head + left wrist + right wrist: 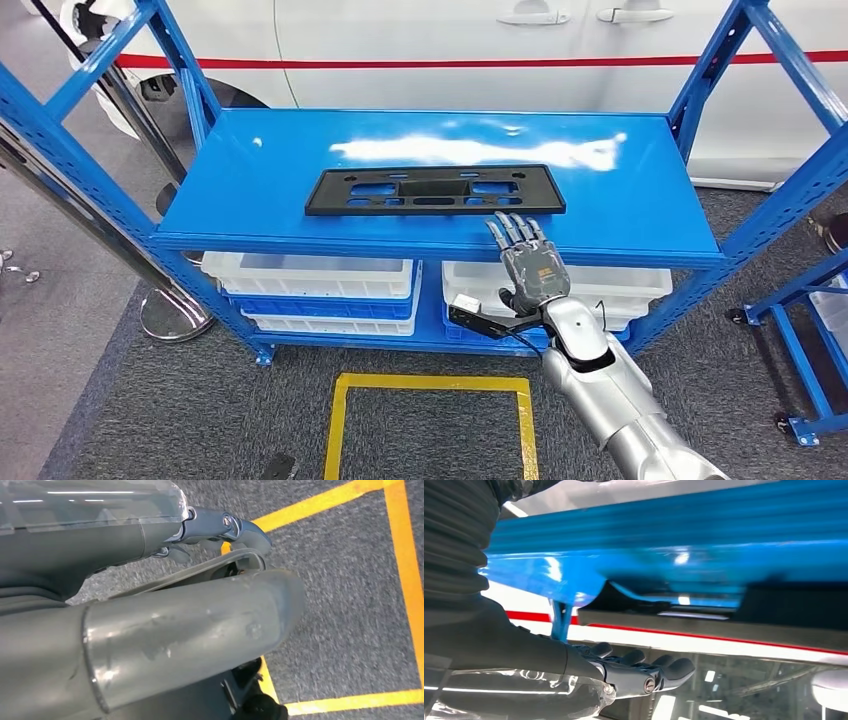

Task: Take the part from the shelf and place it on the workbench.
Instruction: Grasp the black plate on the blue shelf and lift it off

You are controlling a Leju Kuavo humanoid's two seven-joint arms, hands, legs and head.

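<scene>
White bins (310,275) under shelf (240,190)

Right hand (530,262) raised, fingers extended, holding nothing; left hand (225,530) hangs down.

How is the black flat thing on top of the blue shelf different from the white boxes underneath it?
The black part is one flat, thin plate with holes cut through it; the white bins are deep tubs with rims and walls. The black part lies out in the open on the top shelf, while the white bins sit stacked on the lower level. The right hand reaches toward the black part, not the white bins. Both rest on the same blue rack.
</scene>
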